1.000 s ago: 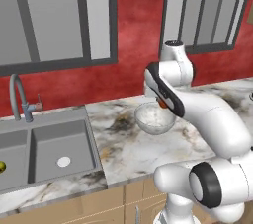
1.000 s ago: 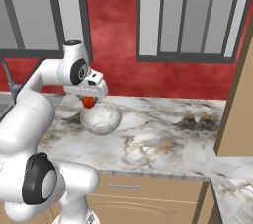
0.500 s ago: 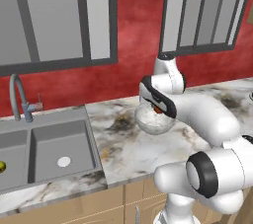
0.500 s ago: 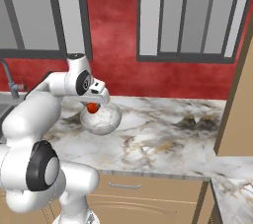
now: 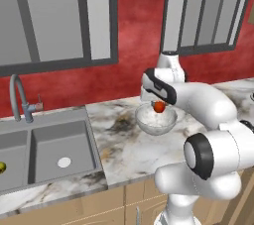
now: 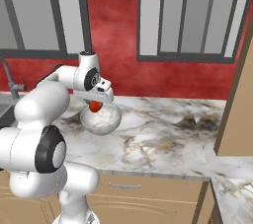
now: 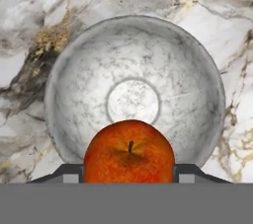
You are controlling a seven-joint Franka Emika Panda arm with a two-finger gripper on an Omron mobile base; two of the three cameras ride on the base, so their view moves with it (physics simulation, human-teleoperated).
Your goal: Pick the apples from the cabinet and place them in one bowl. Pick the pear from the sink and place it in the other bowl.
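At the far left, the pear (image 5: pixel 2 167) is seen lying in the sink (image 5: pixel 47 144), not yet fetched; further right, an apple (image 5: pixel 158 106) is held clamped between the fingers of the gripper (image 5: pixel 158 108), just above the frosted bowl (image 5: pixel 156 120) on the marble counter (image 5: pixel 119 144); the bowl is seen empty; so no fruit is judged delivered as yet, and this apple's release comes next.
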